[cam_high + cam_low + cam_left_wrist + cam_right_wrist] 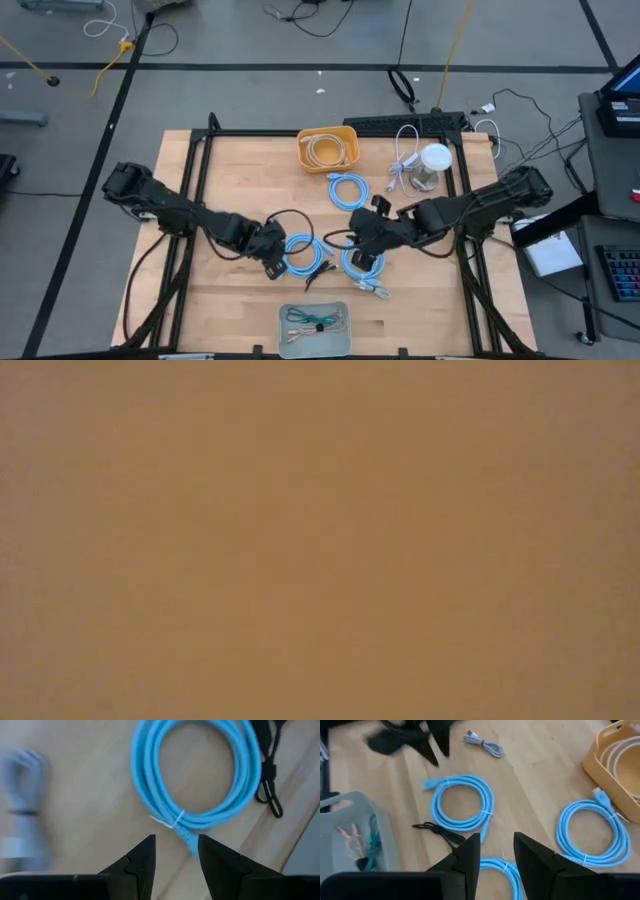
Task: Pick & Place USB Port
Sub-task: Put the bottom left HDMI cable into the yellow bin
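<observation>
Viewing from above, we see both grippers at frame ctr. Left gripper hovers just left of a blue coiled cable, jaws apart w/ nothing between. Right gripper sits over another blue coil lower-ctr, jaws apart, empty. Third coil lies below the yellow bin, upper ctr.

— Which cables are out on the desk?

— Three light-blue USB cables, each wound into a flat ring and cinched with a white tie. One blue coil lies just below the yellow bin, which holds a cream cable.

— And the other two?

— Lower, side by side near the middle: the left coil with a thin black cord beside it, and the right coil with its connector end trailing to the lower right.
</observation>
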Robot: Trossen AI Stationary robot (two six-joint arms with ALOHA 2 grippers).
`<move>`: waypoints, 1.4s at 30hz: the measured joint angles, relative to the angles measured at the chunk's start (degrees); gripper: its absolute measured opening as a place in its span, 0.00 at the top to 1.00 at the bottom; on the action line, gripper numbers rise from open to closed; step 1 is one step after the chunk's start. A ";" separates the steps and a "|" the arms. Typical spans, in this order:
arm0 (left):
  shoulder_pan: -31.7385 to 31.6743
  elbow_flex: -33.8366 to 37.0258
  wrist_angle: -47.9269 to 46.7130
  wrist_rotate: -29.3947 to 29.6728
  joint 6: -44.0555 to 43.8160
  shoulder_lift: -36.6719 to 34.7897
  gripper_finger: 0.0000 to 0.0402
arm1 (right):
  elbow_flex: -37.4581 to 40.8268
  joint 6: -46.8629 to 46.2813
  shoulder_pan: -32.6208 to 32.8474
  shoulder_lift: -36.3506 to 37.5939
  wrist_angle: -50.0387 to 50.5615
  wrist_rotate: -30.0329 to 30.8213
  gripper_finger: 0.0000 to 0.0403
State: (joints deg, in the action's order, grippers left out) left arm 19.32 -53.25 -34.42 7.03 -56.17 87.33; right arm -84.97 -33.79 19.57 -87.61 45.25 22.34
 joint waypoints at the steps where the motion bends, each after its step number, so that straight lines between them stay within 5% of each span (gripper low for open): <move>1: -0.06 2.93 5.23 -0.22 -1.69 0.01 0.62 | 0.00 -0.18 0.36 0.07 -0.58 0.21 0.73; 4: -1.24 7.94 13.56 1.00 -5.24 0.04 0.62 | -0.02 -1.25 1.38 0.03 -0.71 0.25 0.73; 12: -6.44 8.36 15.08 1.28 -2.75 0.02 0.62 | 1.46 -2.42 3.11 -0.46 -3.41 0.27 0.73; 32: -12.67 7.98 25.31 -8.53 2.46 9.12 0.62 | 4.98 -4.83 5.24 -0.49 -9.94 0.09 0.73; 35: -12.48 7.89 24.91 -8.16 2.26 9.55 0.68 | 4.98 -5.52 5.28 -0.49 -9.88 0.08 0.73; 40: -12.45 7.96 24.55 -7.64 3.04 8.10 0.92 | 4.98 -6.04 5.29 -0.49 -9.88 0.09 0.73; 42: -12.45 8.07 24.08 -7.32 3.35 7.02 0.92 | 4.98 -6.07 5.29 -0.49 -9.86 0.08 0.73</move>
State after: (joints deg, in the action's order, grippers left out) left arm 6.87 -45.18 -10.34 -0.29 -52.82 94.35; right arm -79.99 -39.86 24.86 -88.09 35.40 22.43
